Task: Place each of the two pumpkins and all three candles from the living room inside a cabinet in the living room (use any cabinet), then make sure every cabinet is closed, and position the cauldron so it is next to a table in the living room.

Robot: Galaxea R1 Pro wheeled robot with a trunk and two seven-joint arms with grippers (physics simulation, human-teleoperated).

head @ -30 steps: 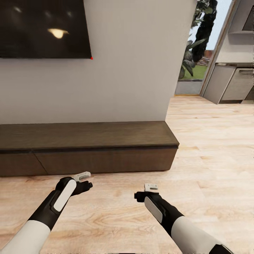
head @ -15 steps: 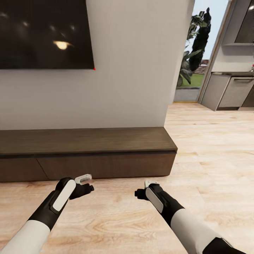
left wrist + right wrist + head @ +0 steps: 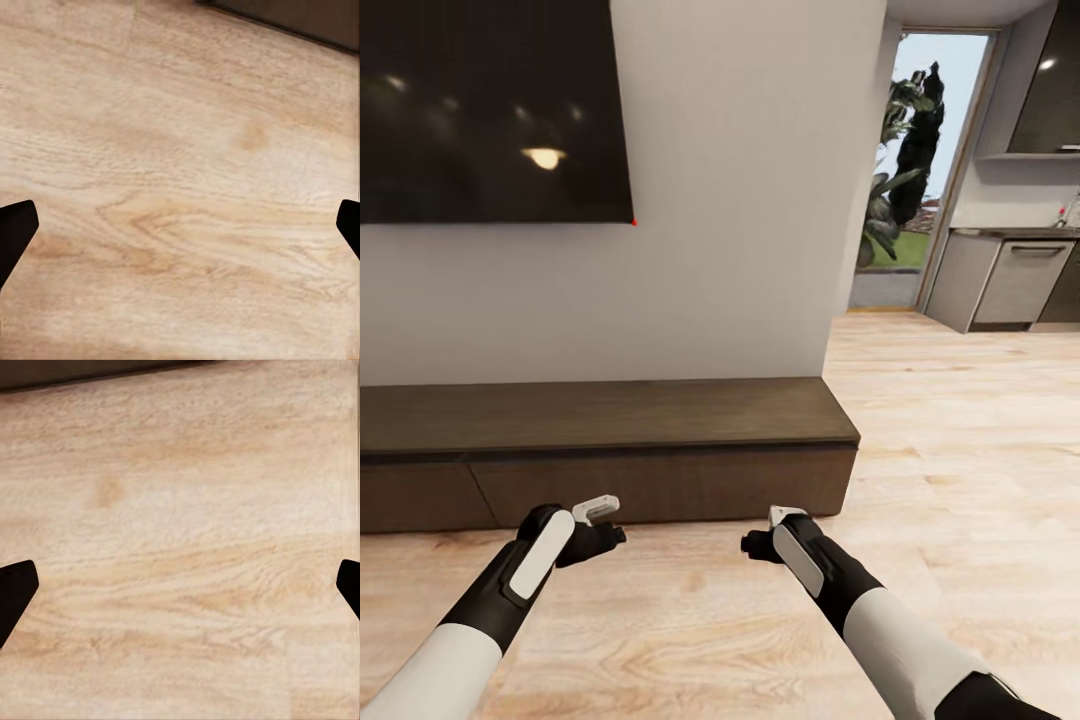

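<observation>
Both arms just hang low over the wood floor (image 3: 960,420), left hand (image 3: 180,225) and right hand (image 3: 180,585) spread wide and empty, facing the closed cabinet (image 3: 610,440) under the TV (image 3: 490,110).

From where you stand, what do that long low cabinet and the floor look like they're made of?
The cabinet looks like dark brown wood with a matte finish: faint grain and no shine. The floor looks like pale wood planks or laminate, with visible grain and seams; which one, I can't tell.
</observation>
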